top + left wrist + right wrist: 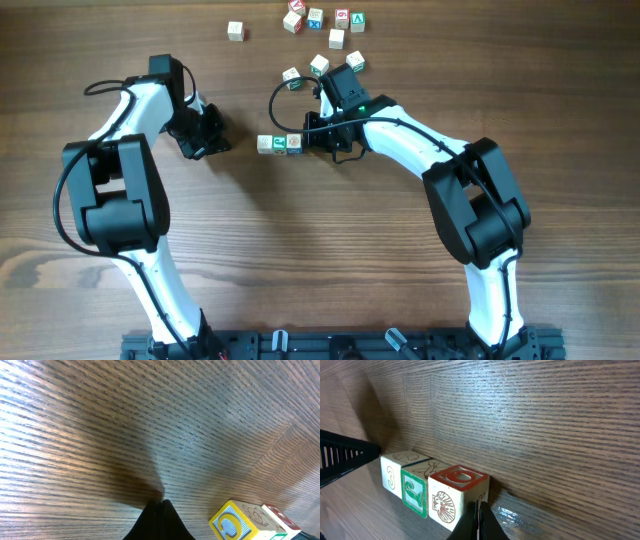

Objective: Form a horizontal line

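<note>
Row: horizontal line (279, 144) of three small pale wooden cubes, set side to side and touching, running left to right on the desk (330, 260).
Faces: seen from the right wrist, the far cube shows a yellowish "3", the middle cube a green frame and mark, and the near cube a red frame on top with a shell drawing on its side.
Place: the row lies between the two grippers, a little below the scattered cubes.
Left gripper (218, 143): fingers pressed together with nothing between them, standing apart from the row's left end; its camera catches a yellow-framed, blue-marked cube face at the lower right.
Right gripper (312, 140): fingers together to a point, holding nothing, just beside the red-framed cube; contact cannot be told.
Loose cubes (315, 18): a cluster at the far edge with red, blue and green marks, a few more nearer the right arm, one alone to the left.
</note>
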You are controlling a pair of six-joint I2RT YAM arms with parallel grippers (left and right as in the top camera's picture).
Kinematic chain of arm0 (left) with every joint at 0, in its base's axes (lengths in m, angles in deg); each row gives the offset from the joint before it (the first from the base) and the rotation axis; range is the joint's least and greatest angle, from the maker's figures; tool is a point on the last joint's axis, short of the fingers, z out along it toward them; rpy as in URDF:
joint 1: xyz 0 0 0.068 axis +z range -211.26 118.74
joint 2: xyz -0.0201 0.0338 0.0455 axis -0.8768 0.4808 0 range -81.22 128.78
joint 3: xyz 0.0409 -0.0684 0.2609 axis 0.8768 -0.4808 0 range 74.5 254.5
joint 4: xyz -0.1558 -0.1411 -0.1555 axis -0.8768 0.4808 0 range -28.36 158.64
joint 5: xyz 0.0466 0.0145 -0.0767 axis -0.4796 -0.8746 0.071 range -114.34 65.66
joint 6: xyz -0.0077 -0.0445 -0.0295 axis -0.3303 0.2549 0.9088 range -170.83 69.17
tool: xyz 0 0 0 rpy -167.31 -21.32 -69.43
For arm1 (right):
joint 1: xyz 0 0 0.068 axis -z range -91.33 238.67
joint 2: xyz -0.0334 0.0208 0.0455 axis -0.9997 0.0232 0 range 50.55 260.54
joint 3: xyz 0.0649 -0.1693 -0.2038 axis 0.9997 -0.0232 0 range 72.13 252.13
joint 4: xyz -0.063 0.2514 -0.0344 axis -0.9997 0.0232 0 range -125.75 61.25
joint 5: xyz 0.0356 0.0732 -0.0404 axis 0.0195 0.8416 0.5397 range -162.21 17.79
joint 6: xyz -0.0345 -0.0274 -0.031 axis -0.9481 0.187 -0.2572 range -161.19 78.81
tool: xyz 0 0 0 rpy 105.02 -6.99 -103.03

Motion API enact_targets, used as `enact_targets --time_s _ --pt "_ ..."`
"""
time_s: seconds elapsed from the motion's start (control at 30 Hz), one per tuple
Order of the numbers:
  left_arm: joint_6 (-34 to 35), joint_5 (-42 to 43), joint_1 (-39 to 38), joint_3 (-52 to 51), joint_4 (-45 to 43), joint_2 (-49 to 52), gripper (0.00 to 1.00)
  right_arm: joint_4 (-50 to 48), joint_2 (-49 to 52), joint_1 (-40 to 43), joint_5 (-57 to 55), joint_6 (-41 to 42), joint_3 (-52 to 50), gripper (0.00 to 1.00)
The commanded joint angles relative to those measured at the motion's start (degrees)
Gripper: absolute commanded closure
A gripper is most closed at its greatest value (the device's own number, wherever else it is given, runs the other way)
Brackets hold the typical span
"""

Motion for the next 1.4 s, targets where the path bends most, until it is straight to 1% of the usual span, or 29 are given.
enact_targets --time_s 0.0,0.13,0.23,0.4,0.57,0.7,1.03,1.23,1.37 --pt "0.3 -5.0 0.4 -0.9 -0.1 1.3 0.96 -0.1 -2.1 -0.2 -1.2 0.5 0.7 0.95" --pt "0.3 -5.1 0.4 -0.9 -0.1 1.3 0.96 0.3 -2.3 -0.2 -8.7 0.3 0.8 0.95" --pt "0.3 -5.1 0.4 -0.9 -0.1 1.3 0.96 -0.5 -3.0 0.2 -10.9 0.3 0.8 0.95" --pt "0.3 -5.1 0.4 -0.9 -0.4 1.3 0.96 -3.4 -3.3 0.4 -11.2 -0.1 2.2 0.95" --pt "0.3 -5.1 0.4 -0.9 -0.8 1.3 0.96 -3.8 -3.3 0.3 -11.5 -2.7 4.5 0.95" --pt "0.3 -5.1 0.4 -0.9 -0.8 1.3 0.96 -4.8 -3.0 0.3 -15.2 -2.8 6.9 0.95" --pt "0.3 -5.1 0.4 -0.9 -0.9 1.3 0.96 -7.6 -1.5 0.1 -16.2 -2.3 8.7 0.95" --pt "0.3 -5.1 0.4 -0.9 -1.0 1.3 0.96 -10.9 0.9 -0.1 -16.6 -1.2 9.8 0.95" --pt "0.3 -5.1 0.4 -0.9 -1.0 1.3 0.96 -9.8 3.0 -0.7 -16.2 -1.0 12.6 0.95"
